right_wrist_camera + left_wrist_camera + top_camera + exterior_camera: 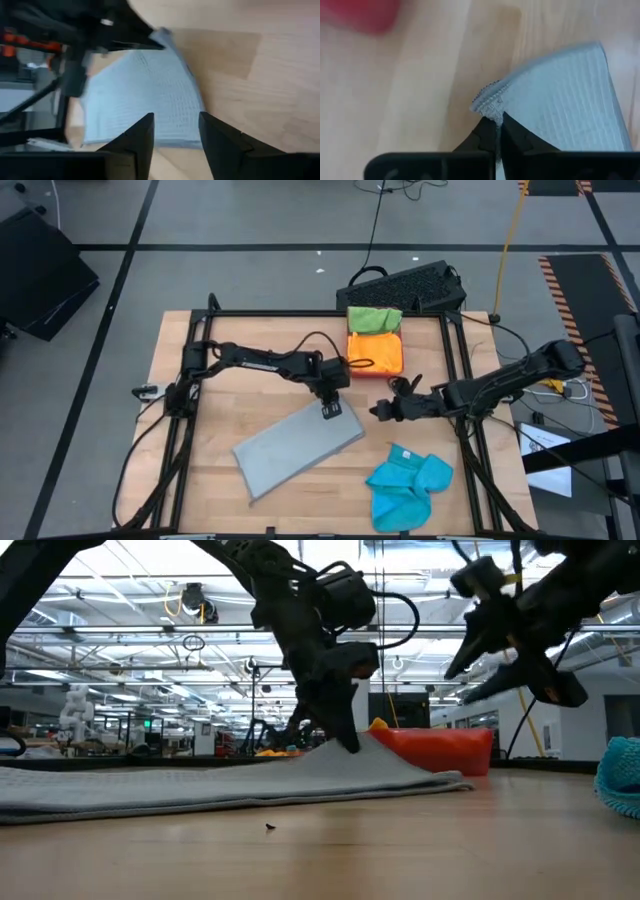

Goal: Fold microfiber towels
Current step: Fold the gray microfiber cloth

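Left claw point(330, 409) pinched shut on a raised corner of the grey towel point(296, 448). Right claw point(383, 409) open, hovering just beside that corner, above the surface point(200, 480).

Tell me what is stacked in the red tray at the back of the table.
In the red tray, an orange towel lies with a bright green towel behind it, overlapping its far edge. Anything beneath them is covered, as is the tray's floor.

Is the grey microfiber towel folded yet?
Yes, the grey microfiber towel lies as a narrow rectangle, with the left gripper pinching one corner.
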